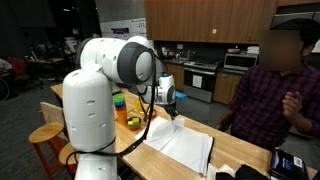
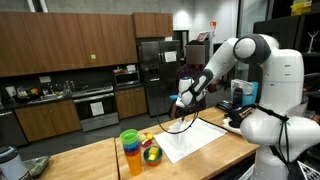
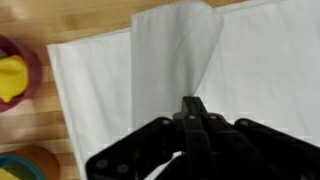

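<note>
My gripper [image 3: 192,104] is pinched shut on a raised fold of the white cloth [image 3: 265,70] — centre of the wrist view. The cloth lies spread on the table [image 2: 90,160], lower middle in both exterior views — stacked cups [image 2: 131,150] just to its left.

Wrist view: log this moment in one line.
gripper: shut on white cloth | cloth: one part pinched up into a peak, rest flat on wooden table | nearby: stacked cups
</note>
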Controlling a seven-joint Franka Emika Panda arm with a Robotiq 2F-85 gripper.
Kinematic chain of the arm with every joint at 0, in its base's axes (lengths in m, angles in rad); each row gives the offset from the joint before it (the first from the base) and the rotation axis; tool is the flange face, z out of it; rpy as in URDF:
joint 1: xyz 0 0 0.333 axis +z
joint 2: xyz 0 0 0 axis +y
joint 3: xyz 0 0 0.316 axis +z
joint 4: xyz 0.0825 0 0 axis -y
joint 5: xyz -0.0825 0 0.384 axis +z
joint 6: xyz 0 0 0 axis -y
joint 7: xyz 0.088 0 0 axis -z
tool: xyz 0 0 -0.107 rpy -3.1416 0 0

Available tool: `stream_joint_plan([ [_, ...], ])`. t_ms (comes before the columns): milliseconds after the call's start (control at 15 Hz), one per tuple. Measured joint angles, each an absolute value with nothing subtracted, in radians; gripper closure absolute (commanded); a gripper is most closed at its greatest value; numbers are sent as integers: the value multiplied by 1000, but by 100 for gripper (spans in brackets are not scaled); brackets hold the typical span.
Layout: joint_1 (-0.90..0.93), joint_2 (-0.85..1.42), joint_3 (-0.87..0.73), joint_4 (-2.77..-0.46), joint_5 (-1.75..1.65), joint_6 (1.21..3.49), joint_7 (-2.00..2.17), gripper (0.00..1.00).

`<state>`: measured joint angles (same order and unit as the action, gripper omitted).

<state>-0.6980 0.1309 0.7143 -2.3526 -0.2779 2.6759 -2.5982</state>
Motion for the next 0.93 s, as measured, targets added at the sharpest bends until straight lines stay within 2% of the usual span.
stream_joint_plan([
  [400, -868, 140, 716, -2406, -387, 2595, -2601, 100],
  [933, -896, 140, 843, -2395, -526, 2617, -2601, 100],
])
